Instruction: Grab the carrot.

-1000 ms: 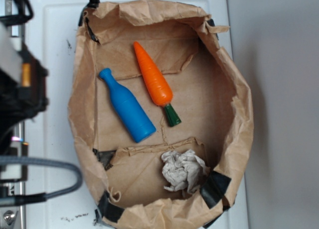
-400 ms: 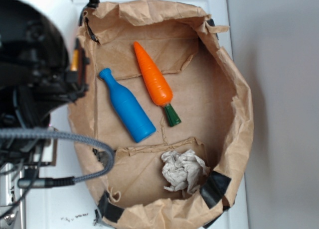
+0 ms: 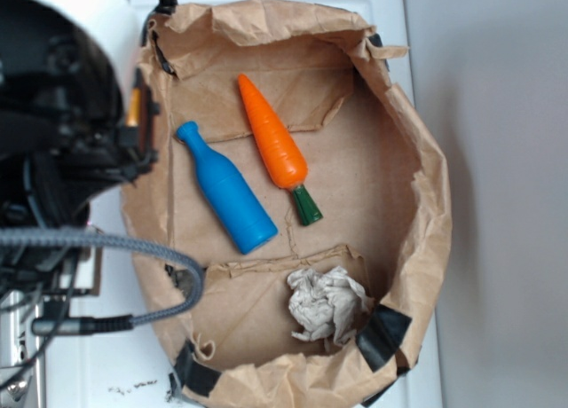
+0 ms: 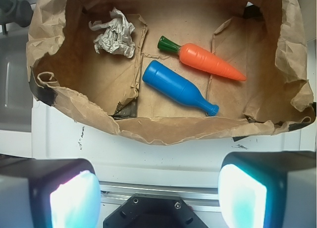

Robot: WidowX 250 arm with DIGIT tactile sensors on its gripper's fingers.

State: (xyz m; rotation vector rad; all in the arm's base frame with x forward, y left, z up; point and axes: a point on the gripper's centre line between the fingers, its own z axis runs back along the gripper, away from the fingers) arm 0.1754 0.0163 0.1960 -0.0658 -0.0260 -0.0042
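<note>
Jaws spread wide and empty, your gripper (image 4: 158,200) hangs outside the paper bag's (image 4: 163,134) near wall, over the white desk (image 4: 163,161). Inside the bag, the blue bottle (image 4: 179,88) lies just beside the carrot (image 4: 210,62), with crumpled paper (image 4: 114,34) nearby.

One orange toy carrot (image 3: 274,141) with green stem. One blue toy bottle (image 3: 224,188). One crumpled paper wad (image 3: 326,303). One brown paper bag (image 3: 422,204), rim rolled down, holding all three. One white table (image 3: 89,35) underneath. One claw (image 4: 158,193), two fingers in wrist view.
</note>
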